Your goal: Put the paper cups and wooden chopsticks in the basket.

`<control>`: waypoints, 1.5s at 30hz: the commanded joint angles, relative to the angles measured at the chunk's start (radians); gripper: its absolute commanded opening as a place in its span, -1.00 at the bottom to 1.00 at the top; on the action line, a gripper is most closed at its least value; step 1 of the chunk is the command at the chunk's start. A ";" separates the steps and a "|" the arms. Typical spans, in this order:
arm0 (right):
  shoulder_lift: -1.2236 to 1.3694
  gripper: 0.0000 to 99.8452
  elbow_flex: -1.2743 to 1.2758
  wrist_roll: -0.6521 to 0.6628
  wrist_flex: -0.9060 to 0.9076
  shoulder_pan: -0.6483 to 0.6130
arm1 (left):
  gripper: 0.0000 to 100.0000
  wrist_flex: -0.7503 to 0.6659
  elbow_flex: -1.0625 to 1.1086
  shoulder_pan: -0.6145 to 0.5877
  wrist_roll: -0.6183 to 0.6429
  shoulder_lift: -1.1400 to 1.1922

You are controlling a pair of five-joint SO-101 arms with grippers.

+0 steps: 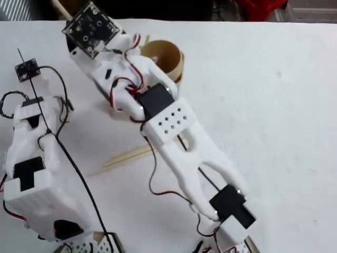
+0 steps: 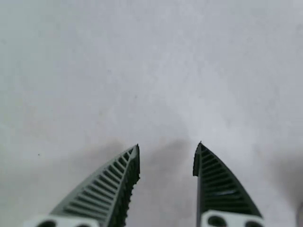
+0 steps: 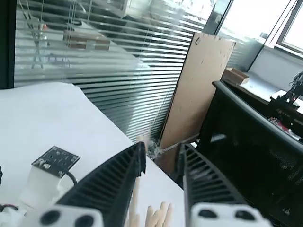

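The left gripper [image 2: 166,163] hangs open and empty, close over the bare bench [image 2: 151,71] at the left. The right gripper [image 3: 161,158], raised at the far left, is pinched on wooden chopsticks [image 3: 158,215], about four ends showing. A stack of paper cups [image 1: 167,59] is just right of it. Loose chopsticks [image 1: 129,154], count unclear, lie nearer, under that arm.

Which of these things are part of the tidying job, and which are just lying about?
Job: brown paper cups; wooden chopsticks on the table; pale stick ends, likely more chopsticks.
Lying about: brown board; window blinds; small cardboard box.
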 commanded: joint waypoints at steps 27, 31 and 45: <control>-0.354 -0.78 0.888 0.528 0.705 -0.018 | -0.59 -0.017 -0.006 0.015 -0.009 -0.002; -0.352 -0.77 1.091 0.637 0.418 -0.012 | -0.59 -0.017 -0.006 0.015 -0.009 -0.002; -0.197 -0.77 1.103 0.634 0.240 -0.015 | -0.59 -0.017 -0.006 0.015 -0.009 -0.002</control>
